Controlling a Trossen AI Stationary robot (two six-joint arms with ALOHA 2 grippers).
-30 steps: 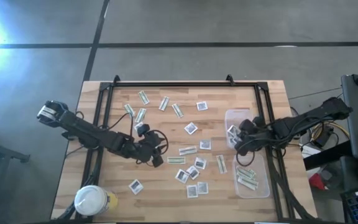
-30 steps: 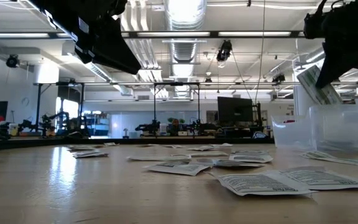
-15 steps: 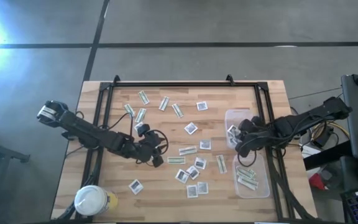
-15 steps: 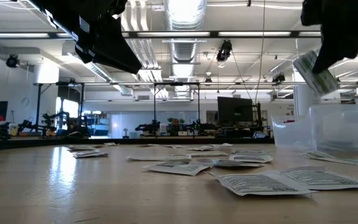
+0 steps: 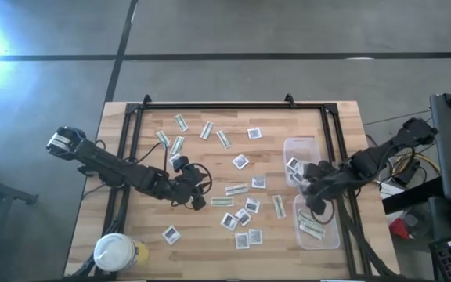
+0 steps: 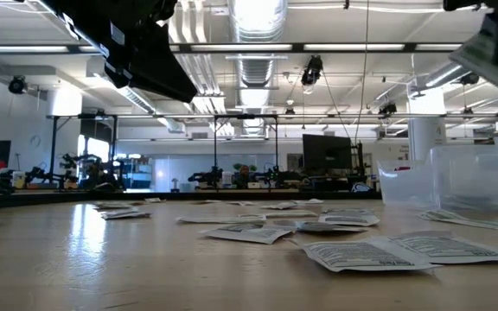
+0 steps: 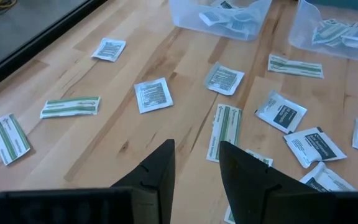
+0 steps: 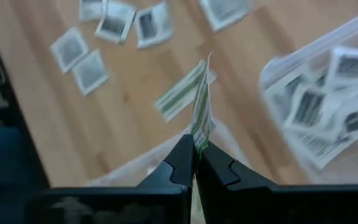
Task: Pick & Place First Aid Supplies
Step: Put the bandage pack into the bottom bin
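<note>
Several first aid supplies lie flat on the wooden table: square white packets (image 5: pixel 241 161) and green-and-white strips (image 5: pixel 236 189). At the right stand two clear tubs. The far tub (image 5: pixel 298 146) holds white packets and the near tub (image 5: pixel 319 233) holds strips. My right gripper (image 5: pixel 312 200) hangs above the place where the tubs meet, shut on one green-and-white strip (image 8: pixel 201 102). That strip also shows in the low view's top right corner (image 6: pixel 491 53). My left gripper (image 7: pixel 196 163) hovers open over loose packets at the table's middle left (image 5: pixel 197 193), with nothing between its fingers. My right gripper pinches one end of the strip (image 8: pixel 198 135) between its two fingertips. The fingers slant steeply down from the table's right side. The strip sticks out beyond the fingertips, seen edge-on, and is lifted clear of the table and of both tubs.
A white-lidded jar (image 5: pixel 114 252) stands at the near left corner. A black metal frame (image 5: pixel 210 104) runs along the far edge and down both sides of the table. Another strip (image 8: pixel 180 94) lies on the wood below my right gripper, beside the tubs.
My right gripper has risen and swung toward the table's near edge, from over the far tub to over the meeting of the two tubs. It has tipped more steeply down. The strip has gone with it, still pinched, and has climbed to the low view's top right corner.
</note>
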